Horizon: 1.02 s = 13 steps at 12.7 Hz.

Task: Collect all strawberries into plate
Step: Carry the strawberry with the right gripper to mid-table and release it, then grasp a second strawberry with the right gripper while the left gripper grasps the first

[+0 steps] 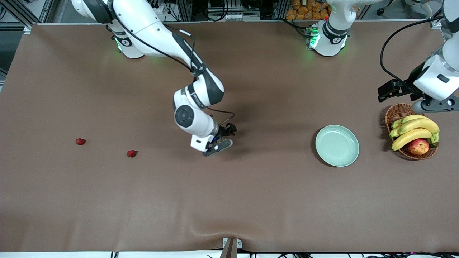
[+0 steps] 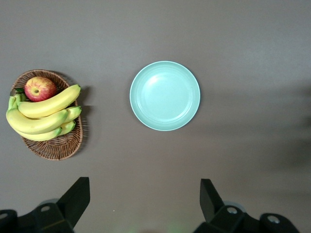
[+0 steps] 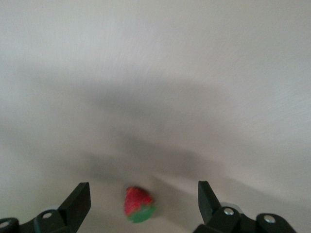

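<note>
Hovering: right pincer (image 3: 144, 206) spread over strawberry (image 3: 138, 204), table (image 1: 251, 200).

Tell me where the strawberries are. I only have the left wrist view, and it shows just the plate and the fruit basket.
Observer: One strawberry and a second strawberry lie on the table toward the right arm's end, well apart from the plate.
Operator: And the third?
Observer: The third strawberry shows only in the right wrist view. It lies below the fingers of the open right tool and is not gripped.
Operator: Where is that tool?
Observer: It is low over the middle of the table, between those two berries and the plate. The left tool waits open, over the table beside the basket.
</note>
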Motion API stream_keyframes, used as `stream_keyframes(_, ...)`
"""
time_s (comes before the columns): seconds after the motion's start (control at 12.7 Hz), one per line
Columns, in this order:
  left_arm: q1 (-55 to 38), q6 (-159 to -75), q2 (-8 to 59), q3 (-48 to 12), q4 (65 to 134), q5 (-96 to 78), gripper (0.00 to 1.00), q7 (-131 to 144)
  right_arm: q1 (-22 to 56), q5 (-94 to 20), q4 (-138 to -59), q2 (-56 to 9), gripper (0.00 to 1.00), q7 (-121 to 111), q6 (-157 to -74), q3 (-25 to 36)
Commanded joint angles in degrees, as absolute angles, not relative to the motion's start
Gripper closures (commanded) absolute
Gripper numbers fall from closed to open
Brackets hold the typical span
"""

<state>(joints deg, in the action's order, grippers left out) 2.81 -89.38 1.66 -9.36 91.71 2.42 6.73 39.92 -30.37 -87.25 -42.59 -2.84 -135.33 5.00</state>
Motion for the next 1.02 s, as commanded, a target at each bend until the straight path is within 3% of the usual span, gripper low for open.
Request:
stream_keyframes(0.0,2.5,-90.2,3.3,-12.1,91.6,2.6,0.00,7.4,34.4,-31.4,-88.5,-36.8,0.00,-2.4,-129.0,6.1)
stream_keyframes(0.39,-0.8,-94.2,8.1,-16.1,91.1,2.5,0.00,16.1,22.1,-24.9,-91.2,-30.8,0.00,-2.7,-119.7,7.5)
stream_keyframes(0.71,-13.9,-104.5,17.0,-17.1,90.6,3.3,0.00,44.6,18.1,-11.4,-91.4,-32.5,0.00,-2.8,-119.0,8.6)
stream_keyframes(0.94,-23.4,-114.7,26.3,-16.9,89.3,3.4,0.00,67.2,15.9,-7.9,-92.1,-34.8,0.00,-2.8,-119.2,8.5)
